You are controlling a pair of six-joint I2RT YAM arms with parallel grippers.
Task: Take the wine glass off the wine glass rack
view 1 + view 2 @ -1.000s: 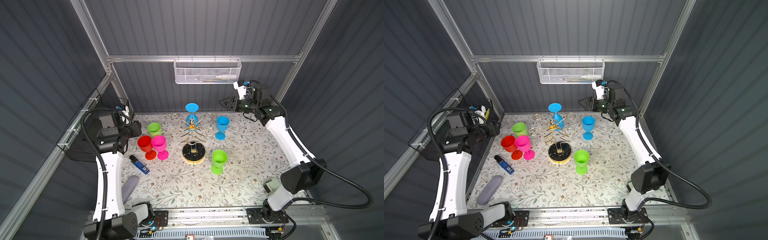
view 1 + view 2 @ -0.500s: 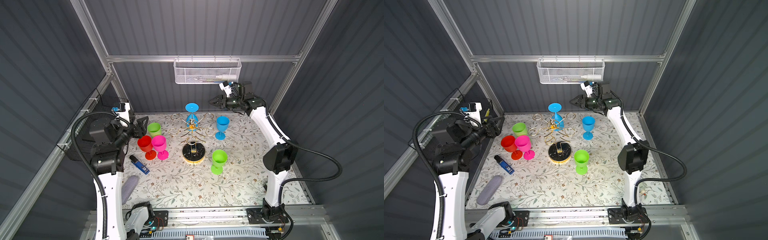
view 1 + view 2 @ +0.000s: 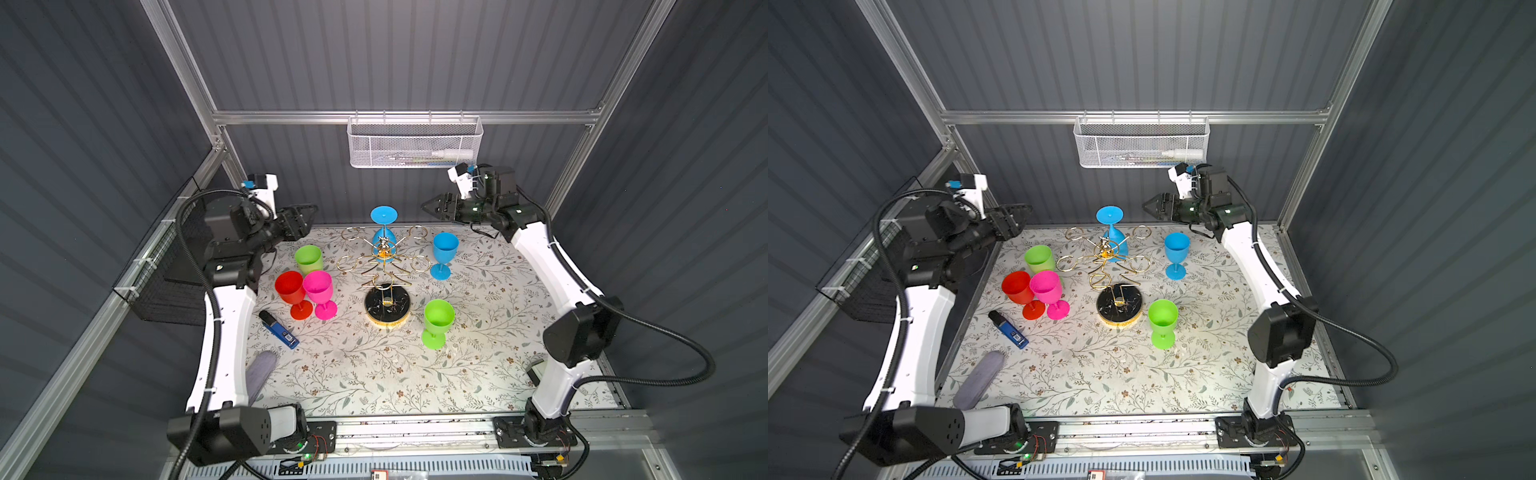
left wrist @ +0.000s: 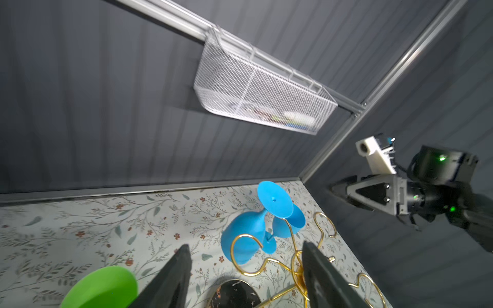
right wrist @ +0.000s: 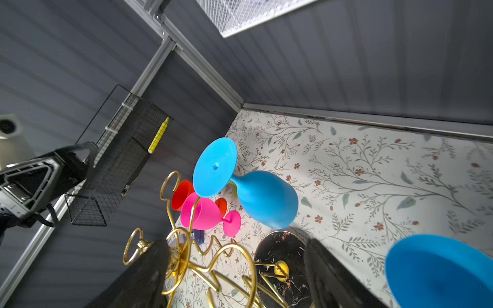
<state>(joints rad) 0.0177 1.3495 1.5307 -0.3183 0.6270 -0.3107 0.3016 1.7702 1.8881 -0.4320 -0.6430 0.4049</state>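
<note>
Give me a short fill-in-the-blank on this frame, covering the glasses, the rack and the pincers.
1. The wine glass hanging upside down on the wine glass rack is ____.
2. ____ glasses stand upright on the table.
3. The left pincer and right pincer are open and hold ____.
4. The pink glass has the ____ glass as its nearest neighbour.

Missing words: blue; five; nothing; red.
</note>
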